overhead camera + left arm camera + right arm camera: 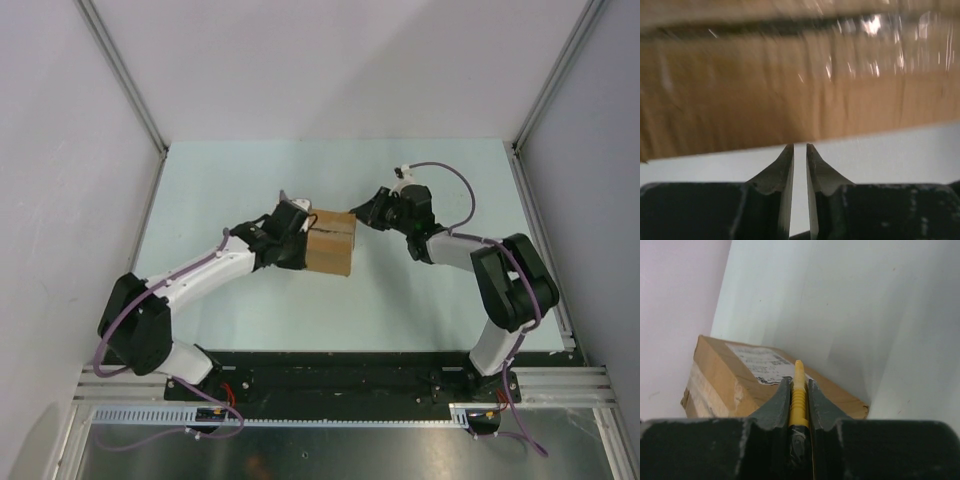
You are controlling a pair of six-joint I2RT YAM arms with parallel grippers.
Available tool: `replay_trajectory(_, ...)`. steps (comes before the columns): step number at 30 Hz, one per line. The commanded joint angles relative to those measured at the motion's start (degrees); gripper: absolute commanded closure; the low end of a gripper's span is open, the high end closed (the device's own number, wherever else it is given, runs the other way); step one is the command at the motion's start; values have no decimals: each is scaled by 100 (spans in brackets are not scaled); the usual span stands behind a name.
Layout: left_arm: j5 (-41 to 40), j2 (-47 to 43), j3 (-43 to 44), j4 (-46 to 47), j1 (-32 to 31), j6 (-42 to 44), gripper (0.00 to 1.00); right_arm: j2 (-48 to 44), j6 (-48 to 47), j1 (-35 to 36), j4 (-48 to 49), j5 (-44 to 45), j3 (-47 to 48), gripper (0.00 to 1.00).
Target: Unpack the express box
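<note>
Top view. Brown box (332, 245) at mid-desk (220, 190), flaps down, a dark seam across the top. Left fingers (303, 238) up against the left side of the box; from here, no telling how far apart. Right fingers (363, 212) just beside the far right corner of the box; touching or not, hard to say. Box between the two sets of fingers.

Left wrist view. Blurred cardboard of the box (790, 90) across the upper two thirds, with a dark seam near the top edge and glints of shiny tape (875, 30) at upper right. Pale desk (890, 150) below. Left fingers (784, 167) set nearly together, only a thin slit between them and nothing in it. Tips level with the lower edge of the box and just beside it, contact unclear.

Right wrist view. Right fingers (780, 402) clamped on a yellow knife (799, 390), its ribbed body between them and its tip poking out past the fingertips. Box (715, 375) ahead and to the lower left, on the desk (840, 315), top face closed and right side bearing a white label (760, 362). Knife tip lined up with the near edge of that label; touching the cardboard or just above it, cannot tell.
</note>
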Motion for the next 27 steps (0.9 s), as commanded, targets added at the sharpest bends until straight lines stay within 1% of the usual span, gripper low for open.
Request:
replay_trajectory(1,-6,1,114,547,440,-458,80,-672,-469,358,-921,329,53,100)
replay_trajectory(5,-7,63,281,626,949,-379,78,-1129,-522,683,-1211,663,-254,100)
replay_trajectory(8,125,177,387,697,1205,-239,77,-1419,-601,1069,-1448,918,-334,100)
replay_trajectory(14,441,423,562,785,1478,-63,72,-1683,-672,1930,-1888,1560,-387,100)
replay_trajectory(17,521,537,642,802,1522,16,69,-1666,-637,2255,-1880,1771,-387,100)
replay_trajectory(20,504,494,659,811,1531,104,62,-1666,-584,2423,-1888,2078,-387,100)
replay_trajectory(21,338,450,642,803,1549,122,54,-1683,-540,2485,-1923,2288,-387,100)
replay_trajectory(22,223,397,607,794,1566,157,51,-1709,-514,2511,-1967,2386,-387,100)
replay_trajectory(23,74,327,589,785,1610,183,43,-1788,-461,2538,-2081,2500,-387,100)
replay_trajectory(24,3,170,572,785,1636,210,39,-1841,-417,2564,-2152,2762,-387,100)
replay_trajectory(27,-296,-164,484,776,1724,324,30,-2078,-399,2582,-2389,3175,-387,100)
